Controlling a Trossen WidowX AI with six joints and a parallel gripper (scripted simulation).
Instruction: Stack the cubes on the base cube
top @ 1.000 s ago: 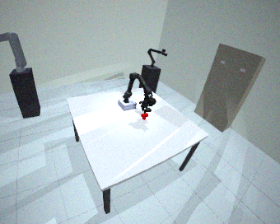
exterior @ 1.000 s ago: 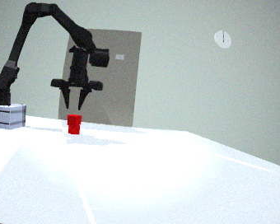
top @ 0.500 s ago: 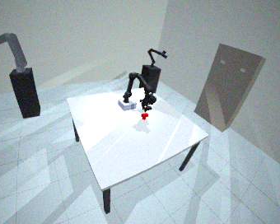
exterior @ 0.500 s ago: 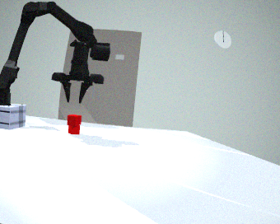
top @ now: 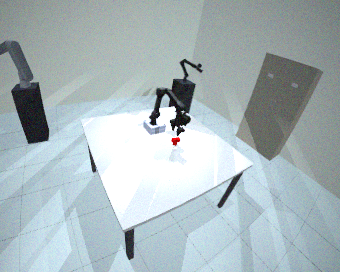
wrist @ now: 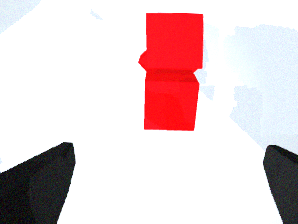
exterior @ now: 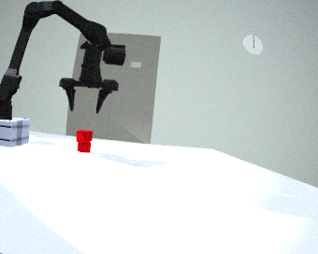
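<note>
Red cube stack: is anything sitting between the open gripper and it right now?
Nothing visible. The gripper hangs open above the red cube stack, touching nothing, with only open air between them. In the wrist view the red cubes show unobstructed between the dark fingers.

On the table [exterior: 177, 196] a stack of cubes [exterior: 84, 140] stands below the spread gripper [exterior: 87, 104], with the arm's base block [exterior: 8, 131] to its left.

Top view high and far off, looking down on my whole table [top: 139, 190], exterior view low beside the tabletop, side-on to my arm, wrist view close, facing straight down, all three sharing the red stack [wrist: 172, 71].
</note>
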